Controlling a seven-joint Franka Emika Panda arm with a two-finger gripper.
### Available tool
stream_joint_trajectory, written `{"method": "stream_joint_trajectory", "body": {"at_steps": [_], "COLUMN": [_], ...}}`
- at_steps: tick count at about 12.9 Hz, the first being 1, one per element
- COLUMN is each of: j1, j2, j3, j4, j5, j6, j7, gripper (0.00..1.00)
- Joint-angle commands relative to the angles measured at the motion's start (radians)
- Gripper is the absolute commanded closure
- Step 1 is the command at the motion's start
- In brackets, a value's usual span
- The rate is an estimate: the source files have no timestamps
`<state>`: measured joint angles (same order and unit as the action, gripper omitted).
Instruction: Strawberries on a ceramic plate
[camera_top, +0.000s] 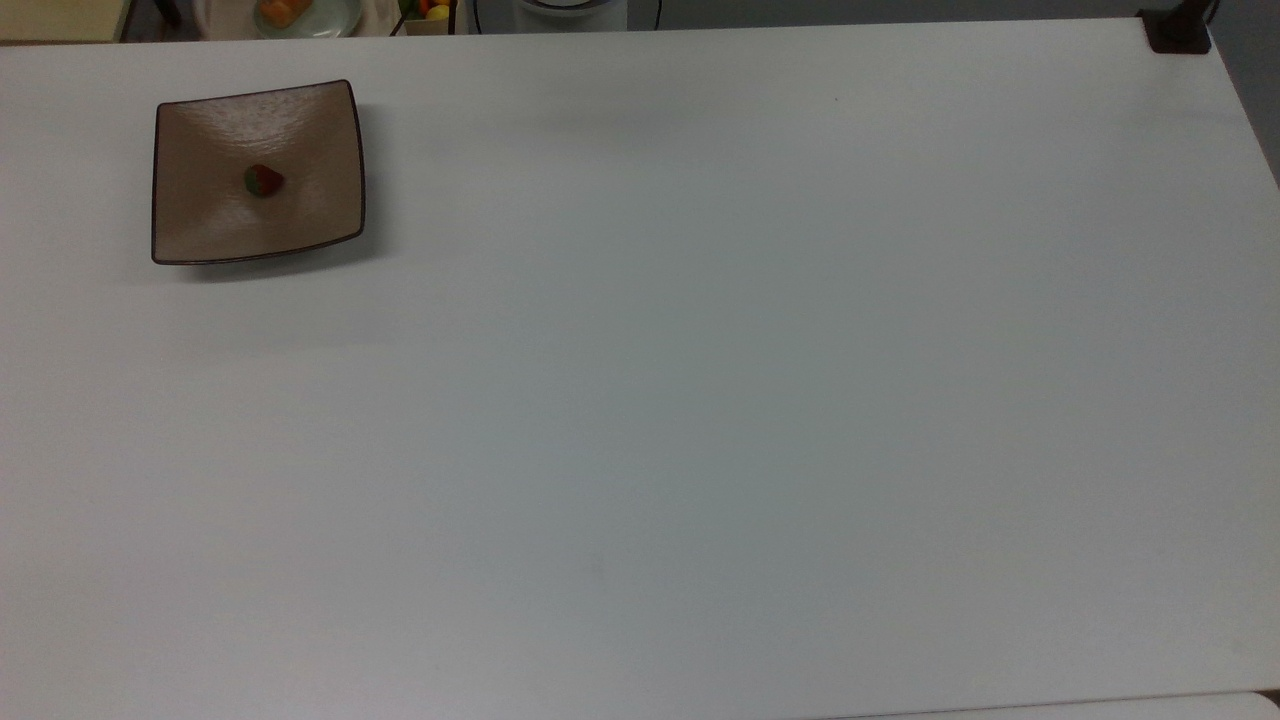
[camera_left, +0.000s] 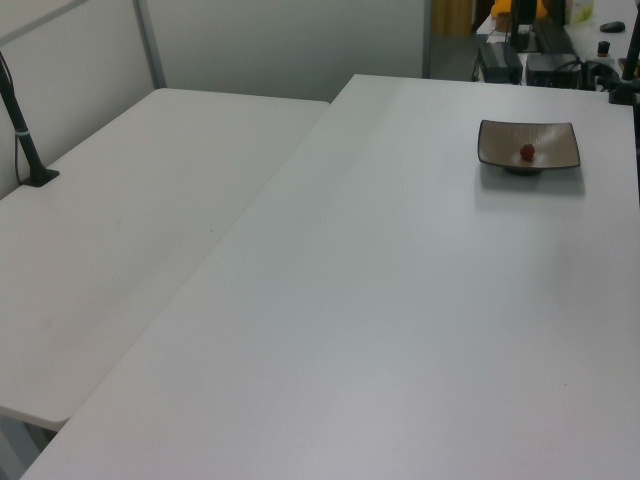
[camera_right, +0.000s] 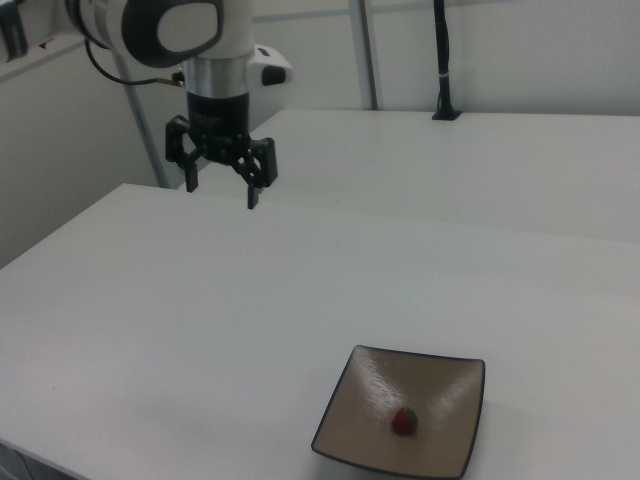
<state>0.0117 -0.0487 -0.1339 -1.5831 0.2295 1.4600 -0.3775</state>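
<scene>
We begin at the gripper (camera_right: 221, 189), seen in the right view raised high above the white table (camera_right: 200, 300); its two dark fingers (camera_right: 252, 178) hang downward, spread wide with nothing between them. It stands well apart from the ceramic plate (camera_right: 440, 455), up and toward the right view's left.

The strawberry (camera_right: 404, 421) lies near the middle of the plate's shallow well, touching the glaze, its green cap turned toward the top view's left (camera_top: 263, 180). In the left view it appears as a red spot on the plate (camera_left: 526, 152). The plate (camera_top: 200, 225) sits near the top view's upper left corner of the table; its corners turn upward and its surface is glossy.

We judge the task as met, the fruit resting on the plate. Were the strawberry to be handled again, we would expect it to be light, soft and easily bruised, apt to roll on the slick glaze. A gentle hold across its red flanks, below the cap, seems soundest. The plate itself looks stiff, heavy and breakable.

Beyond the table's far edge, a pale round plate (camera_top: 335, 20) holds orange food.
</scene>
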Motion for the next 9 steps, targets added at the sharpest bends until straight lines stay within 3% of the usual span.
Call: {"method": "stream_joint_trajectory", "body": {"at_steps": [1, 4, 9], "j1": [0.076, 0.077, 0.076], "j2": [-0.026, -0.022, -0.013], "j3": [0.049, 0.152, 0.155], "j4": [-0.024, -0.099, -0.182], "j5": [-0.077, -0.142, -0.167], "j6": [0.054, 0.218, 0.364], "j7": [0.179, 0.322, 0.309], "gripper": [0.0, 0.0, 0.0]}}
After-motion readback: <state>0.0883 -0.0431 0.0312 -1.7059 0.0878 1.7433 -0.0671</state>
